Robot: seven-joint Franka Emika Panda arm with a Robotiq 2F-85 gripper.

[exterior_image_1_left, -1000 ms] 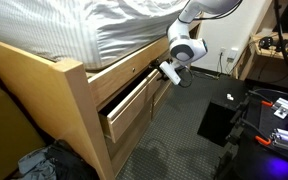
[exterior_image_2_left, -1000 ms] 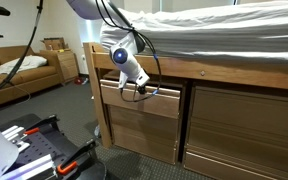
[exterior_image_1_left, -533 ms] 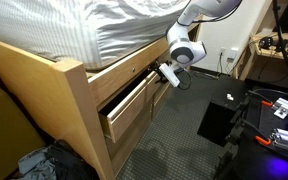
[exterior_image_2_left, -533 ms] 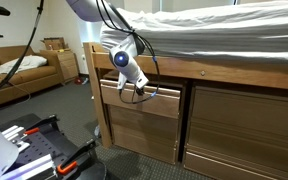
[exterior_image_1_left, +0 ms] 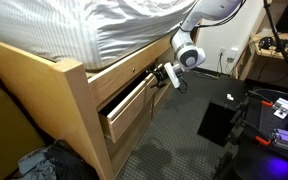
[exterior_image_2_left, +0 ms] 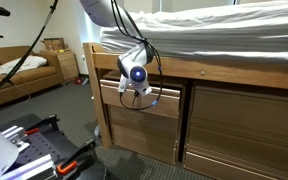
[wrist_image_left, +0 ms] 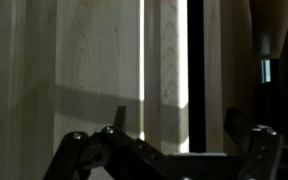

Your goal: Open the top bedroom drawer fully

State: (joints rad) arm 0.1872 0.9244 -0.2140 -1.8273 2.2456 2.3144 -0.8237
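The top bedroom drawer (exterior_image_1_left: 125,112) is light-tan wood and stands pulled partway out of the bed frame; its front panel also shows in an exterior view (exterior_image_2_left: 166,104). My gripper (exterior_image_1_left: 160,77) is at the top edge of the drawer front, near its middle, also visible in an exterior view (exterior_image_2_left: 142,93). In the wrist view the gripper (wrist_image_left: 176,128) is open. Its two dark fingers stand wide apart, and the pale wood edge of the drawer (wrist_image_left: 164,70) lies between them. I cannot tell whether the fingers touch the wood.
A similar drawer front (exterior_image_2_left: 144,138) sits below. The mattress with a striped sheet (exterior_image_1_left: 94,30) overhangs above. A thick bed post (exterior_image_1_left: 79,115) stands close beside the open drawer. A black mat (exterior_image_1_left: 221,120) lies on the carpet. A couch (exterior_image_2_left: 19,72) stands further off.
The wrist has shifted and turned a little along the drawer front, and the gripper now sits closer over the top edge. The drawer itself has not visibly moved.
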